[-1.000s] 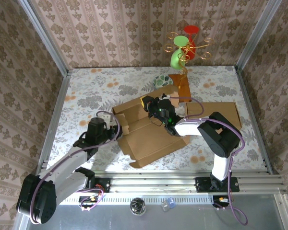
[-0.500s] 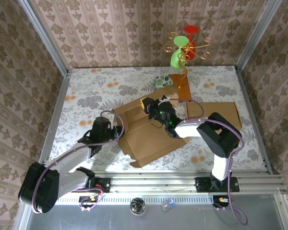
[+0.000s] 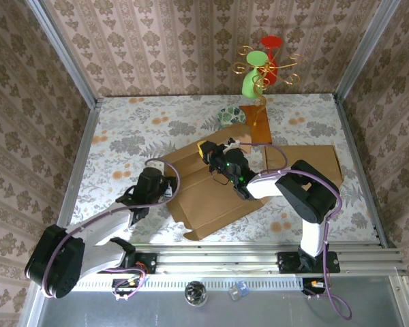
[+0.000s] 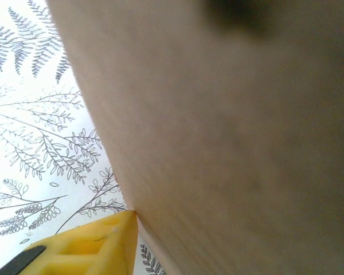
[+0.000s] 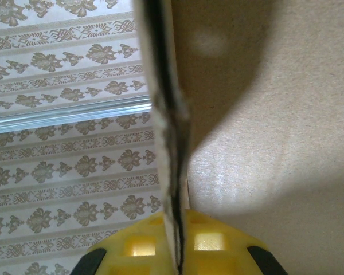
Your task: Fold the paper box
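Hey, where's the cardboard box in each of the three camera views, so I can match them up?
Top external: the paper box lies mostly flat at the centre of the table.
Left wrist: its brown panel covers the upper right, above a yellow finger.
Right wrist: one panel runs edge-on down the middle, pinched by the right gripper.
Shared landmark: the patterned wallpaper, in the top and right wrist views.

Likely lab cell, wallpapered walls (image 3: 157,48), aluminium frame (image 3: 63,56)
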